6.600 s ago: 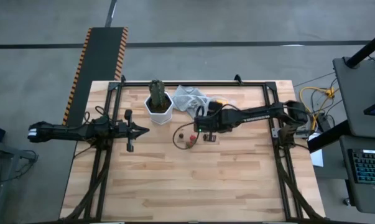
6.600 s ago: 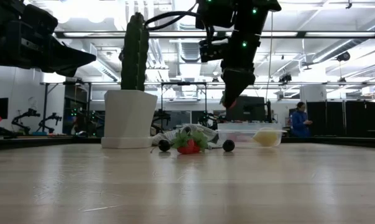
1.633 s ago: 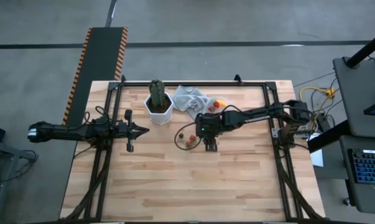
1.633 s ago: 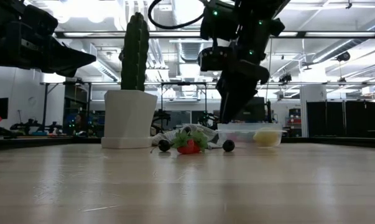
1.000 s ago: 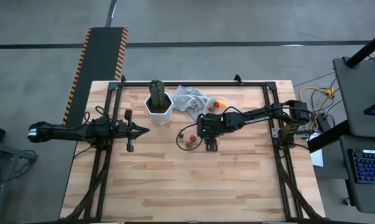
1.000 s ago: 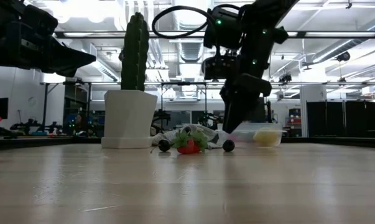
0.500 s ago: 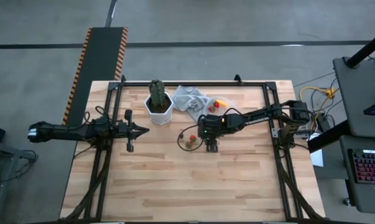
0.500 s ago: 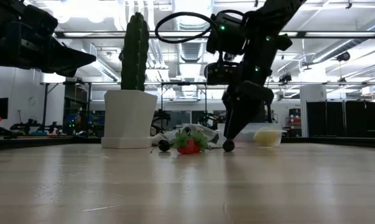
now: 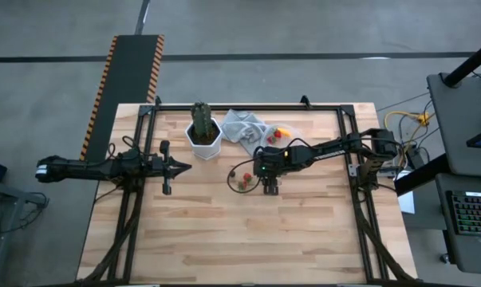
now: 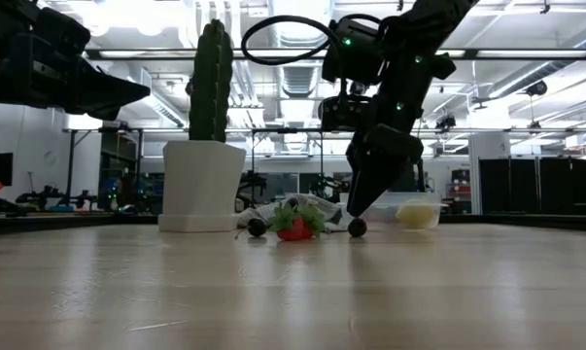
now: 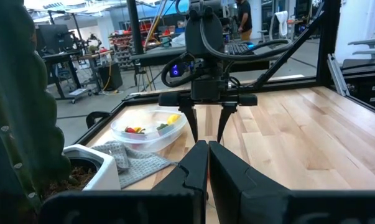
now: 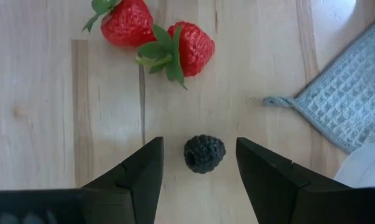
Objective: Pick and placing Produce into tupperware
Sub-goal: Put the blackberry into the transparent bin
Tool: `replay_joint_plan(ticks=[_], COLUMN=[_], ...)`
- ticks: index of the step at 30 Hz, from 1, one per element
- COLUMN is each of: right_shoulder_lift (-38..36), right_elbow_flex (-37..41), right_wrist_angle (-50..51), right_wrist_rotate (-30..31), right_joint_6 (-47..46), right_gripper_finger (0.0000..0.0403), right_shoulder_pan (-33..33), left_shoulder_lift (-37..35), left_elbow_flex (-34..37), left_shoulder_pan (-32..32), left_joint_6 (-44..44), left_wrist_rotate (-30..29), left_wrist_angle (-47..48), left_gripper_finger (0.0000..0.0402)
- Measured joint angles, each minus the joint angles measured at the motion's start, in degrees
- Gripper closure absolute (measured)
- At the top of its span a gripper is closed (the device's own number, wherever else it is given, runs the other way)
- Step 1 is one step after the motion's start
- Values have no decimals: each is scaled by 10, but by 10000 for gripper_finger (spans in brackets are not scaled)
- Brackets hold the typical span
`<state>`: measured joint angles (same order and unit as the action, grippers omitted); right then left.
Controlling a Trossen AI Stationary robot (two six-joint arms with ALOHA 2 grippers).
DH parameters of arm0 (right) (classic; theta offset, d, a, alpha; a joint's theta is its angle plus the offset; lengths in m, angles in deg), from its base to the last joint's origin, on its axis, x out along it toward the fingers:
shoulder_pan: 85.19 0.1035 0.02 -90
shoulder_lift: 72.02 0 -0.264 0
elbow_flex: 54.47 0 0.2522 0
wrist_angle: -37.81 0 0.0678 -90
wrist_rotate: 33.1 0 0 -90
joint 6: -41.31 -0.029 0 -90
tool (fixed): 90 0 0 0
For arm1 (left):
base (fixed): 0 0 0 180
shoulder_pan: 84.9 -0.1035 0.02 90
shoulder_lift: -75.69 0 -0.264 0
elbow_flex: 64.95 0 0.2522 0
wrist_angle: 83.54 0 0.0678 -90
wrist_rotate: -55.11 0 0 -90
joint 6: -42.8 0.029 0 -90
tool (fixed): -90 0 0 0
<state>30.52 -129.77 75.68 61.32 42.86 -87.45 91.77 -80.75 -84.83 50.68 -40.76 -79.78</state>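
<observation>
Over the last several seconds the right gripper (image 9: pixel 269 186) has dropped from up beside the tupperware (image 9: pixel 278 134) down to the loose fruit on the table (image 9: pixel 224 239); the left gripper (image 9: pixel 176 167) hasn't budged, fingers shut, well off to the side.

From above, the right arm is plainly the nearer one — its tip sits just right of the strawberries (image 9: pixel 243 182).

At table height the right gripper's tip hangs just over a dark berry (image 10: pixel 357 227), with the container behind it and the cactus (image 10: pixel 211 83) off to one side.

The left wrist camera shows the right gripper's fingers (image 11: pixel 191 127) spread and pointing straight down.

The right wrist view settles it — the blackberry (image 12: pixel 204 153) lies dead centre between the open, empty fingers (image 12: pixel 140 171). It's roundish, so no long axis to line up with; a straight drop and squeeze should do.
</observation>
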Motion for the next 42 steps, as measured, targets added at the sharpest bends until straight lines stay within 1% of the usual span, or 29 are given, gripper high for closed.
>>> replay_joint_plan(ticks=[6, 13, 27, 32, 40, 42], right_shoulder_lift=[8, 40, 39, 40, 40, 39], right_elbow_flex=[9, 8, 8, 8, 8, 8], right_wrist_angle=[-7, -10, -11, -11, -10, -10], right_wrist_rotate=[0, -1, 1, -1, -1, 1], right_joint_6=[3, 0, 0, 0, -22, -28], right_gripper_finger=[209, 209, 211, 236, 311, 319], right_shoulder_pan=[0, 0, -2, -1, -1, -1], left_shoulder_lift=[0, -1, 0, -1, 0, 0], left_elbow_flex=[0, 0, 0, 0, 0, 0], left_shoulder_pan=[0, 0, 0, 0, 0, 0], left_joint_6=[0, 0, 0, 0, 0, 0], left_wrist_rotate=[0, 0, 0, 0, -2, -2], left_wrist_angle=[0, 0, -1, -1, -1, -1], left_gripper_finger=[402, 402, 402, 402, 402, 402])
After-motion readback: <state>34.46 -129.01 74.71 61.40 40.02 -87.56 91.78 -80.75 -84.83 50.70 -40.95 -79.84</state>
